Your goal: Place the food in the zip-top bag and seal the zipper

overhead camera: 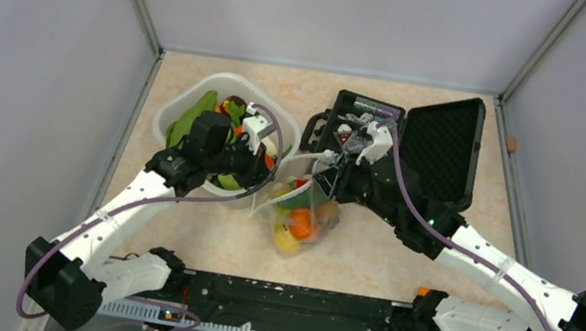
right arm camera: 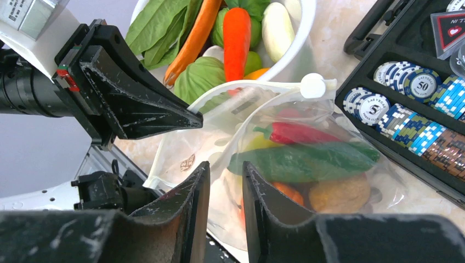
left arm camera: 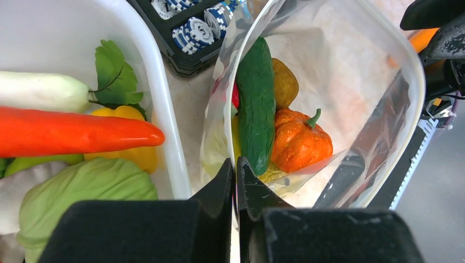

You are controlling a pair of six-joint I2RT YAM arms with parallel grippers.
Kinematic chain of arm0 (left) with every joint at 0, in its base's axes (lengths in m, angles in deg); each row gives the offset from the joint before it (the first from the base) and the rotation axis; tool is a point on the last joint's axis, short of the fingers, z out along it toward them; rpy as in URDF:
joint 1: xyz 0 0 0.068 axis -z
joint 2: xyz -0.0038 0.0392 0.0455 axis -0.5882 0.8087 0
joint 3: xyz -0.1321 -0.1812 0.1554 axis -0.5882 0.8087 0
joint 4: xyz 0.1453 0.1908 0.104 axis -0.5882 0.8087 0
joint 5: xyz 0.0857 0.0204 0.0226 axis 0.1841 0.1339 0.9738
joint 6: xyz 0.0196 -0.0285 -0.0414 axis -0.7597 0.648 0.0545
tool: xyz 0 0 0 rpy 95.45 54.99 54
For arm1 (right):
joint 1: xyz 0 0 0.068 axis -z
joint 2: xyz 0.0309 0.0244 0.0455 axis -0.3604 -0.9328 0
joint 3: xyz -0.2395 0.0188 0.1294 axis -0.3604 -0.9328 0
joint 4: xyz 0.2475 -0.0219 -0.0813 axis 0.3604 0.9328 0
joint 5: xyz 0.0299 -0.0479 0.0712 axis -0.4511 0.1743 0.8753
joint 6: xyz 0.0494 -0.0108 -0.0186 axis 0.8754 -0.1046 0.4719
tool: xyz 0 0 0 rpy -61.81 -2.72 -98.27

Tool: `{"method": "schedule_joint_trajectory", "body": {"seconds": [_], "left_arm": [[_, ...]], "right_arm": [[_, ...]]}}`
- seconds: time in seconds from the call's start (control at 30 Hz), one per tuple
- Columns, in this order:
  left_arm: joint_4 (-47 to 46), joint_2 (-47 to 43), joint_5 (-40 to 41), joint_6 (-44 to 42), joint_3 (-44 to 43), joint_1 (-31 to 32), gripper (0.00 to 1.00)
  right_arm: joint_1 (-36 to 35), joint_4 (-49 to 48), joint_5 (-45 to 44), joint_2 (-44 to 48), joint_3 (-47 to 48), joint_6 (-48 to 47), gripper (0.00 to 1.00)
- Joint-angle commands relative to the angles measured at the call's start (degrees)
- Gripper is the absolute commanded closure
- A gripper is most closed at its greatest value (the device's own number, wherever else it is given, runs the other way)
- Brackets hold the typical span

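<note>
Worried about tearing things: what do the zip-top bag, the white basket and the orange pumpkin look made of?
Zip-top bag: thin clear plastic film, glossy; the cucumber shows through and it creases. White basket: rigid moulded plastic, smooth, slightly shiny rim. Orange pumpkin: likely foam or soft plastic, matte, grainy skin; which one is unclear.

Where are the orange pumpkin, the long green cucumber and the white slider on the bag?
pumpkin [left arm camera: 299, 143]: left wrist view, on its ribbed orange side.
cucumber [left arm camera: 256, 104]: left wrist view, on the middle of its length.
white slider [right arm camera: 312, 86]: right wrist view, on its round top.
</note>
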State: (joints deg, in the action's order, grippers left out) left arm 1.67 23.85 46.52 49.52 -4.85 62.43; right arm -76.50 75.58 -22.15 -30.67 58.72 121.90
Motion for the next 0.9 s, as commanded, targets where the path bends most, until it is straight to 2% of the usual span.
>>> {"method": "schedule_joint_trajectory", "body": {"seconds": [0.0,0.07,0.37,0.67,0.87], "left_arm": [[-4.4,0.3,0.7,0.9,-1.7,0.4,0.98],[-4.7,0.6,0.5,1.0,-1.8,0.3,0.99],[-5.7,1.7,-0.2,1.3,-2.3,0.5,1.0],[-6.1,1.6,-0.4,1.3,-2.8,0.5,1.0],[-6.3,0.7,-1.1,1.5,-2.5,0.6,1.0]], "right_arm": [[-0.4,-1.4,-1.4,1.6,0.3,-0.2,0.7],[-0.4,-0.9,-1.9,2.2,0.1,0.0,0.65],[-0.3,1.7,-5.1,6.6,-1.5,0.0,0.55],[-0.3,5.2,-11.4,11.5,-5.1,0.6,0.54],[-0.3,5.5,-11.2,12.6,-6.6,1.9,0.54]]}}
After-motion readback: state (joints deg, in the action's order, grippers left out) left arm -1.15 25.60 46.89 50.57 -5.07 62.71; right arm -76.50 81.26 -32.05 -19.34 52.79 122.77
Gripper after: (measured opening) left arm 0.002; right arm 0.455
